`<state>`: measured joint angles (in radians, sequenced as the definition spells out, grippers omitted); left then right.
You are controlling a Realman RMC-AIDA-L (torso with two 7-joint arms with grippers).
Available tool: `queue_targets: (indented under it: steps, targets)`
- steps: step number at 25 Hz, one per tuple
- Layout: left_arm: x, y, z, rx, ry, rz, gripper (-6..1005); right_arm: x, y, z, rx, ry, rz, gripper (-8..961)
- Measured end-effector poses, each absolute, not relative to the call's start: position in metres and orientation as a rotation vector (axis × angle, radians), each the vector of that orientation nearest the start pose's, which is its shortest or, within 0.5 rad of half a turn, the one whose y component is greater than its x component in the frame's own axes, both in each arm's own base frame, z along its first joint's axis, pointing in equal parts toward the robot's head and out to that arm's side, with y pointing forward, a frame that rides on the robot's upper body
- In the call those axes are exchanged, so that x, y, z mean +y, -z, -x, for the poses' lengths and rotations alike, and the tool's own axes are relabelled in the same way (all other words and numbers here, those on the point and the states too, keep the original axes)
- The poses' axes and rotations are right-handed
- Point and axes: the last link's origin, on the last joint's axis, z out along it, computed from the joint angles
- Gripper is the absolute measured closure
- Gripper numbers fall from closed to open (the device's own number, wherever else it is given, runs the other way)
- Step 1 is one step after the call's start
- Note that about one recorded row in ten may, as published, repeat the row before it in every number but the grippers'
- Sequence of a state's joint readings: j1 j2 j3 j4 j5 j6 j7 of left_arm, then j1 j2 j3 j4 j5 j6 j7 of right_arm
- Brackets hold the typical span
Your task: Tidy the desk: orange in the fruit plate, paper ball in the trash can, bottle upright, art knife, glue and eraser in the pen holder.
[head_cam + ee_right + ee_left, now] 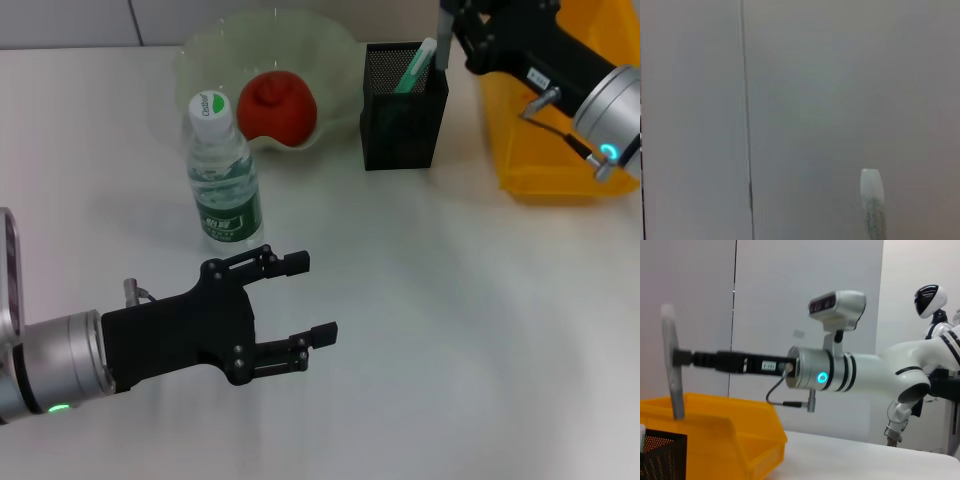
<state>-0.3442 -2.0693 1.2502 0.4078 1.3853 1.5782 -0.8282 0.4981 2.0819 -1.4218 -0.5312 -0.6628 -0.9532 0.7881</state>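
R gripper (447, 35) grips grey stick (673, 370) above holder (402, 110); next: lower in, release. L gripper (305, 300) idle, wide open, empty.

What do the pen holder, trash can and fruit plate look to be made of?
Pen holder: black metal mesh, matte, with fine perforations visible. Trash can: bright yellow plastic, smooth and slightly glossy. Fruit plate: translucent pale-green plastic or glass, hard to tell which; the desk shows through its wavy rim.
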Motion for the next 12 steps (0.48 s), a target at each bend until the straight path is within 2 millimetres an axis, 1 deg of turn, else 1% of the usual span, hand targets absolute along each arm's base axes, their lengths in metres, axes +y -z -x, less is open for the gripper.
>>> queue_targets:
  steps: [5, 12]
  targets:
    - [0.251, 0.056, 0.266, -0.255, 1.016, 2.718, 214, 0.397, 0.028, -0.228, 0.476, -0.898, 2.095, 844]
    - [0.252, 0.056, 0.265, -0.249, 1.019, 2.719, 214, 0.392, 0.035, -0.236, 0.469, -0.85, 2.105, 796]
